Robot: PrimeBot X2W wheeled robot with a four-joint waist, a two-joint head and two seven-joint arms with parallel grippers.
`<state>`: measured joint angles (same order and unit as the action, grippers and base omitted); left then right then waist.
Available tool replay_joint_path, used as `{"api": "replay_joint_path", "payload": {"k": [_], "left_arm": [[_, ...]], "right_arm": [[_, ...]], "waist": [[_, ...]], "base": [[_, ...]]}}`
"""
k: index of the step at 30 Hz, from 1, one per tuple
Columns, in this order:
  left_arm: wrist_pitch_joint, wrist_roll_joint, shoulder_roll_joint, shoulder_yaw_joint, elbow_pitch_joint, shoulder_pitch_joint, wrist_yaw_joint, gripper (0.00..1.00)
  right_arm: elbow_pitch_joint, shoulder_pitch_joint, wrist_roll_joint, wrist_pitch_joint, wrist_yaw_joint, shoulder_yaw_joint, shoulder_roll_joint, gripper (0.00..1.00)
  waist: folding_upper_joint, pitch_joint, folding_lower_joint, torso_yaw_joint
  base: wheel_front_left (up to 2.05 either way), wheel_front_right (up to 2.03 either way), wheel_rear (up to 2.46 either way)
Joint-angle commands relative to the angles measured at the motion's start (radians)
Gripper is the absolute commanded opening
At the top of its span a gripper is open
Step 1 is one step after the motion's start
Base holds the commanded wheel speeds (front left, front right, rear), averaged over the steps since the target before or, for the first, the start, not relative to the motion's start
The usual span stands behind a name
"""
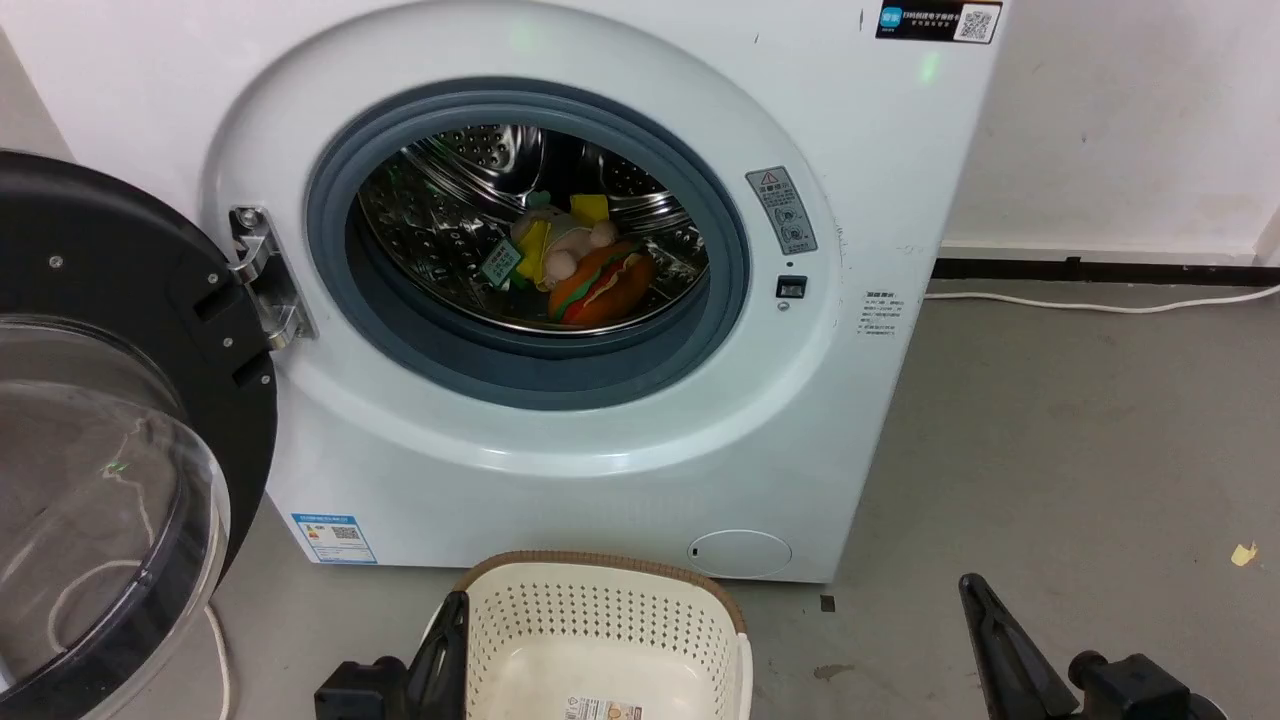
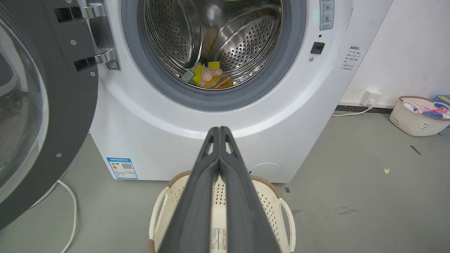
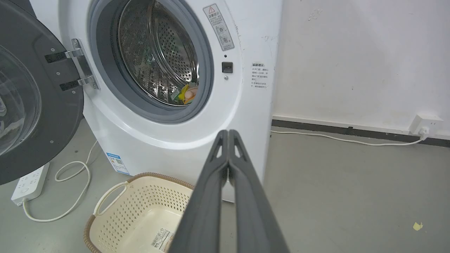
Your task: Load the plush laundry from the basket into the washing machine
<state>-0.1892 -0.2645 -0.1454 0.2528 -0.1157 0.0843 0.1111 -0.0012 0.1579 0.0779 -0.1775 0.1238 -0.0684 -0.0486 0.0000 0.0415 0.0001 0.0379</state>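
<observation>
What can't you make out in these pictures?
Near half of the basket: head view, bottom edge cuts it; left wrist view, the left end effector covers it.
Most of the plush laundry: right wrist view, behind the gasket.
Print on the warning label: head view, too small.

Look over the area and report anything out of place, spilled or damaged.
Little stands out. A small yellow scrap lies loose on the grey floor right of the washing machine, and a white cable trails under its open door. The plush laundry sits in the drum; the basket stands upright.
</observation>
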Motion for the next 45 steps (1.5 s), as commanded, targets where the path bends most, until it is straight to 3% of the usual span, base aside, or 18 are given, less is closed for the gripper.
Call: {"api": "replay_joint_path", "payload": {"k": [1, 45], "left_arm": [[0.007, 0.015, 0.003, -0.012, 0.008, -0.013, -0.005, 0.00], [0.102, 0.146, 0.051, -0.138, 0.065, -0.051, -0.061, 0.00]], "right_arm": [[0.000, -0.018, -0.008, 0.006, 0.002, 0.005, 0.000, 0.00], [0.001, -0.091, -0.045, 0.096, 0.005, 0.038, -0.001, 0.00]], "waist": [[0.0000, -0.001, 0.0000, -0.001], [0.0000, -0.022, -0.0001, -0.020]], "base": [[0.00, 0.00, 0.00], [0.00, 0.00, 0.00]]}}
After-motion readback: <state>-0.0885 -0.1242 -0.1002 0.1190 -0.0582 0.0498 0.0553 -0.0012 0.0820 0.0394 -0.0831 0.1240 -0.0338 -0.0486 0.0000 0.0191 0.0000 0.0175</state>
